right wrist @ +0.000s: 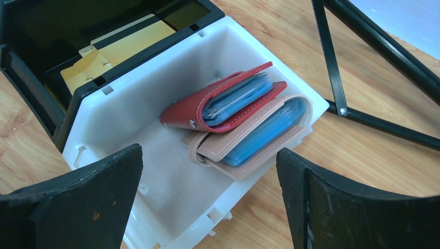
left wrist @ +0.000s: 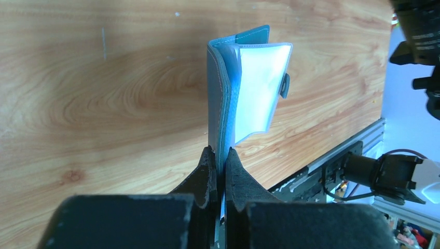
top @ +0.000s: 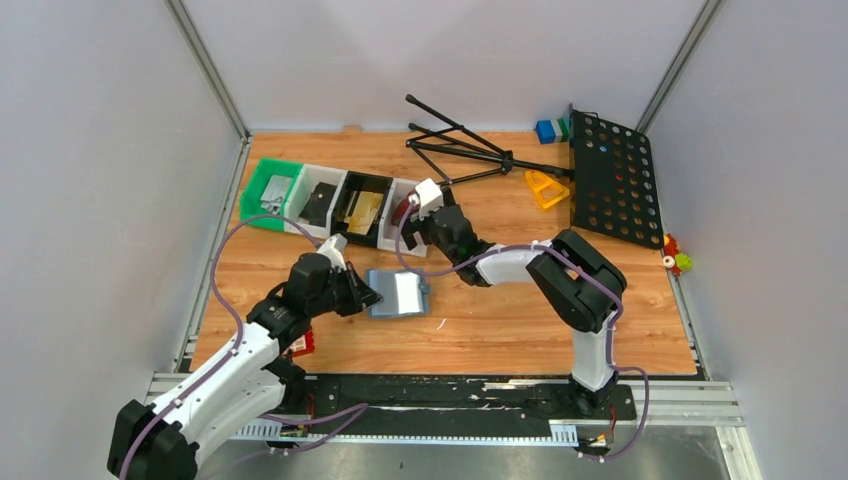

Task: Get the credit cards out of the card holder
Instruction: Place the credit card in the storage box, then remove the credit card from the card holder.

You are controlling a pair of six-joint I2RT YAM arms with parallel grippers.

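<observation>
Card holder [top: 398, 293]: near the middle of the table [top: 500, 335], slate-blue, lying open, pinched at one edge by the left gripper [top: 368, 296]. Cannot tell whether it rests on the wood or hangs just above it.

Seen from the left wrist: covers parted, a clear inner leaf fanned out and glaring white. No card visible in the part of the card holder [left wrist: 218, 98] that shows; pockets down by the fingertips are hidden. Left gripper [left wrist: 222, 158] pressed together on the lower edge, firm hold.

Right gripper [right wrist: 207, 155]: spread wide, carrying nothing, well apart from the card holder. Hovers over the white bin [right wrist: 155, 62] at the right end of the bin row. Inside that bin, a dark red wallet [right wrist: 187, 111] and a tan wallet [right wrist: 244, 137], touching, both with blue showing between their covers. Next door, in the black bin [right wrist: 31, 72], gold-tan credit cards [right wrist: 129, 44] lying flat.

Progress, as a judgement: looks far along. Cards in the black bin suggest removal largely done, and the visible leaf appears empty. Left to do: confirm that the hidden pockets hold nothing, pull out any remaining card, then let go of the wallet.
</observation>
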